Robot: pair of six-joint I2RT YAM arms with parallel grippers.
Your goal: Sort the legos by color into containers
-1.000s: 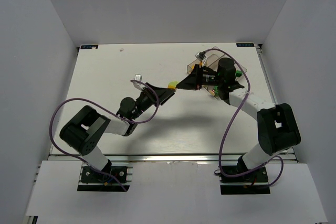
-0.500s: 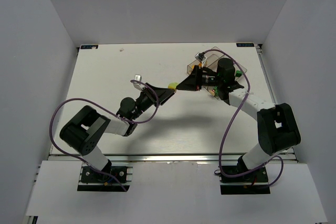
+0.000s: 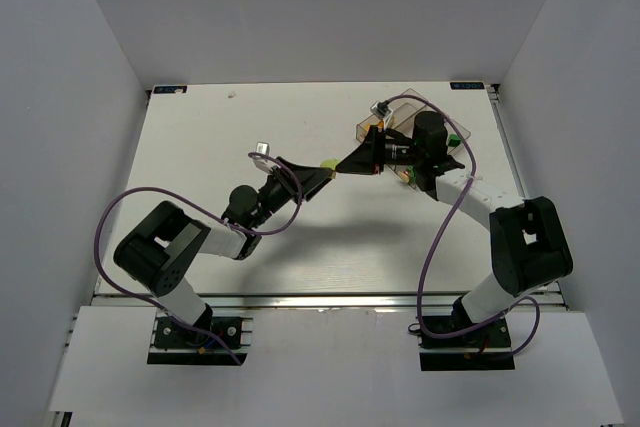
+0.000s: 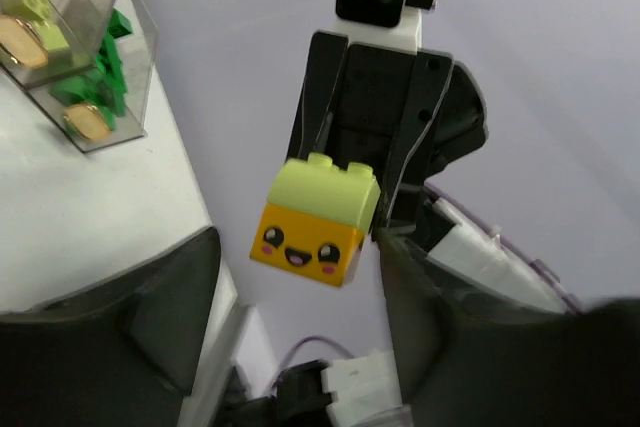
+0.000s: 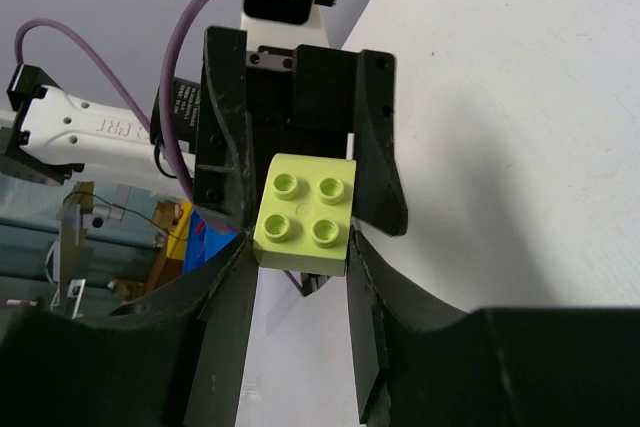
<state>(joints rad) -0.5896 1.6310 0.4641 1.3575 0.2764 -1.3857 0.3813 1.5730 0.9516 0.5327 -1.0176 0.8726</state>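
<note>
A two-brick stack [image 3: 328, 163] hangs in the air over the table's middle, between the two gripper tips. It is a pale lime green lego [image 4: 325, 187] on an orange-yellow lego [image 4: 305, 242] with a smiling face. My right gripper [image 5: 298, 244] is shut on the lime lego [image 5: 305, 212], with its fingertips pressed on two opposite sides. My left gripper [image 4: 298, 242] faces it nose to nose and is open, its fingers wider apart than the stack. The containers [image 4: 70, 17] hold lime, dark green and orange legos. In the top view the containers [image 3: 398, 110] lie partly under the right arm.
The white table [image 3: 220, 127] is walled in by grey panels at the left, right and back. A purple cable loops beside each arm. The left arm [image 3: 250, 209] stretches from the near left toward the middle.
Both gripper tips stay together at the table's middle. The brick stack between them has shifted slightly, and less of its yellow shows from above.
</note>
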